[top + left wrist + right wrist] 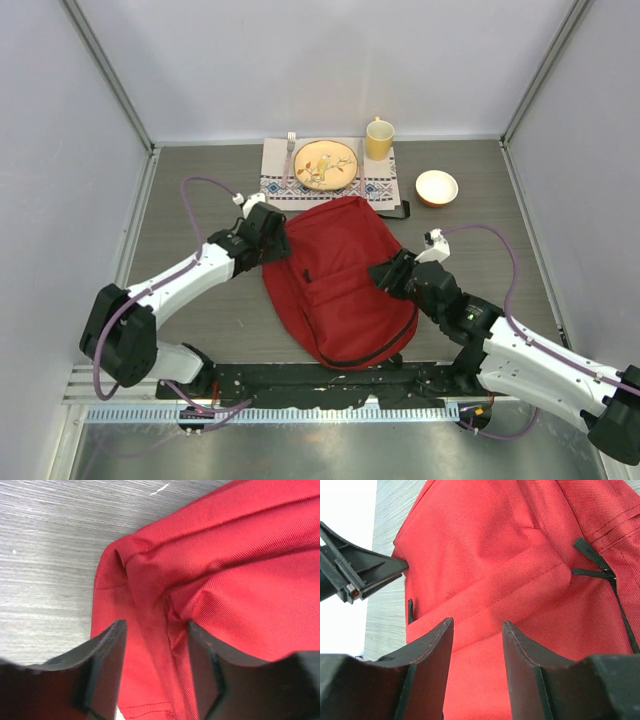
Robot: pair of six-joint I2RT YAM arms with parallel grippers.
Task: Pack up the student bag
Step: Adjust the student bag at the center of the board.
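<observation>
The student bag (pixel 335 285), a large red backpack, lies flat in the middle of the table with its front pocket up. My left gripper (pixel 278 240) is at the bag's upper left edge. In the left wrist view its jaws (pixel 156 630) stand apart astride a raised fold of the red fabric (pixel 240 555), and the right finger touches the seam. My right gripper (pixel 385 272) is over the bag's right side. In the right wrist view it (pixel 477 627) is open just above the red cloth (pixel 495 545), and nothing is pinched between the fingers.
Behind the bag lies a patterned placemat (pixel 275 180) with a plate (pixel 326 165) and a fork (pixel 290 150). A yellow mug (pixel 379 139) and a small bowl (pixel 436 187) stand to its right. A black zipper with a pull tab runs along the bag. A black rail (pixel 300 380) runs along the near edge.
</observation>
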